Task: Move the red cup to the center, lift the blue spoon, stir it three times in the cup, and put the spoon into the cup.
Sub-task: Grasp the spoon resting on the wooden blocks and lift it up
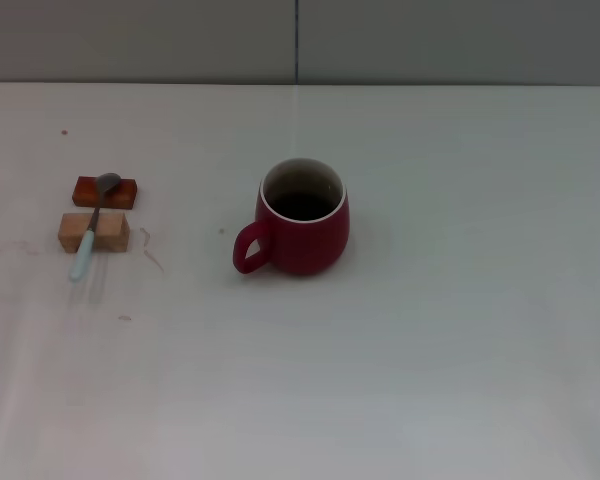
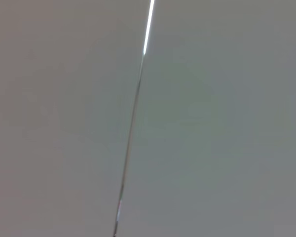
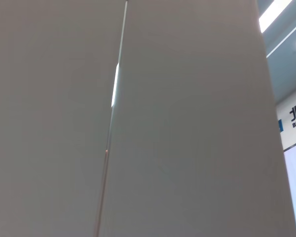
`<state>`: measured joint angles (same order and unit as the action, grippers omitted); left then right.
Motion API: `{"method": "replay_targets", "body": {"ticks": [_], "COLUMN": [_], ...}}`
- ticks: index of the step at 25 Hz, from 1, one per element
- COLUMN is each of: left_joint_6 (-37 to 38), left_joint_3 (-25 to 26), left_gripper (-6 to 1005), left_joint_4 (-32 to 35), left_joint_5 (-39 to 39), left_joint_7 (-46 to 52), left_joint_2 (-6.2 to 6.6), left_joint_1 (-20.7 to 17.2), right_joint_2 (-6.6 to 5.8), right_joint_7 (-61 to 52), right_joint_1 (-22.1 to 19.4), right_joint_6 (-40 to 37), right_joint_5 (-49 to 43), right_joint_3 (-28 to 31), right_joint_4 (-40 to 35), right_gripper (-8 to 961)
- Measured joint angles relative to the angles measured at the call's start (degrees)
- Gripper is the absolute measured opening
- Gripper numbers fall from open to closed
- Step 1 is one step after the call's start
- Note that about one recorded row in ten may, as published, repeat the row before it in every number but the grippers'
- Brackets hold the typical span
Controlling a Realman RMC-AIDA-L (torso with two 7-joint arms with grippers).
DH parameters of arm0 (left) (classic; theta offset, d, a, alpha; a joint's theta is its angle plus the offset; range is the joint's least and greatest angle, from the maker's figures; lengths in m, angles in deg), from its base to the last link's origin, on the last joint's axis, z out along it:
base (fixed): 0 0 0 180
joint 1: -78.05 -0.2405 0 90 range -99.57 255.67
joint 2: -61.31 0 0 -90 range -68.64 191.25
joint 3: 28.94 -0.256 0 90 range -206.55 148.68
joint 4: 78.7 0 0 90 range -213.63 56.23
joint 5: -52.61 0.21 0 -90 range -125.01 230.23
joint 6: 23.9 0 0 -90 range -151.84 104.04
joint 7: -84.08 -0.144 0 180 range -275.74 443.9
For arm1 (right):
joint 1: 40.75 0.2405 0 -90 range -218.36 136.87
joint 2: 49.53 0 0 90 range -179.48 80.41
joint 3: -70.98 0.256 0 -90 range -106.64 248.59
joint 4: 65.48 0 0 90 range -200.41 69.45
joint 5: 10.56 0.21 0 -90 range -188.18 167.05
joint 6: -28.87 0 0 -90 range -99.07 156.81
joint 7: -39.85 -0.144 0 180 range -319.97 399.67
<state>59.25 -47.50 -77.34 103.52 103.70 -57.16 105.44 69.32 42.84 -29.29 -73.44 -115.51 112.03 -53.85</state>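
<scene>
In the head view the red cup (image 1: pixel 298 222) stands upright near the middle of the white table, its loop handle pointing to the left and its dark inside showing. The blue spoon (image 1: pixel 92 227) lies at the left across two small wooden blocks, its grey bowl on the far block and its pale blue handle pointing toward the near edge. Neither gripper shows in any view. Both wrist views show grey wall panels.
A reddish-brown block (image 1: pixel 106 191) and a lighter wooden block (image 1: pixel 94 231) carry the spoon. The white table (image 1: pixel 460 330) ends at a grey panelled wall (image 1: pixel 300 40) at the back. Faint marks lie on the table near the blocks.
</scene>
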Motion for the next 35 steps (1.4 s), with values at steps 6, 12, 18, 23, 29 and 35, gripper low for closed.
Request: {"method": "replay_targets", "body": {"ticks": [6,12,18,23,29,35], "left_joint_6": [6.3,13.2,19.1,19.4,20.0,19.9], "left_joint_3": [-2.0,-1.8,-1.7,-2.5,-2.7,-3.3], "left_gripper": [814,814,813,813,813,810], "left_joint_4": [-4.7,-14.3,-29.3,-38.4,-47.6,-55.7], "left_joint_5": [0.5,0.7,0.7,0.7,0.7,0.5], "left_joint_7": [-6.0,-19.2,-31.8,-35.3,-40.8,-44.0], "left_joint_2": [-0.16,-0.1,0.52,0.67,2.04,4.23], "left_joint_1": [-1.5,-3.9,-5.3,-6.5,-7.4,-7.9], "right_joint_2": [-0.3,-0.48,-1.46,-2.46,-3.22,-3.51], "right_joint_7": [-1.0,-4.7,-6.3,-6.1,-6.1,-6.0], "right_joint_1": [1.0,5.7,11.3,13.4,14.5,15.1], "right_joint_6": [0.9,5.3,10.9,14.1,16.4,18.1], "right_joint_5": [0.0,0.1,0.1,0.1,0.1,0.1], "right_joint_3": [4.3,7.7,8.7,8.8,8.8,8.7], "right_joint_4": [-1.3,-7.2,-11.5,-12.0,-12.1,-12.5], "right_gripper": [578,577,577,577,577,577]}}
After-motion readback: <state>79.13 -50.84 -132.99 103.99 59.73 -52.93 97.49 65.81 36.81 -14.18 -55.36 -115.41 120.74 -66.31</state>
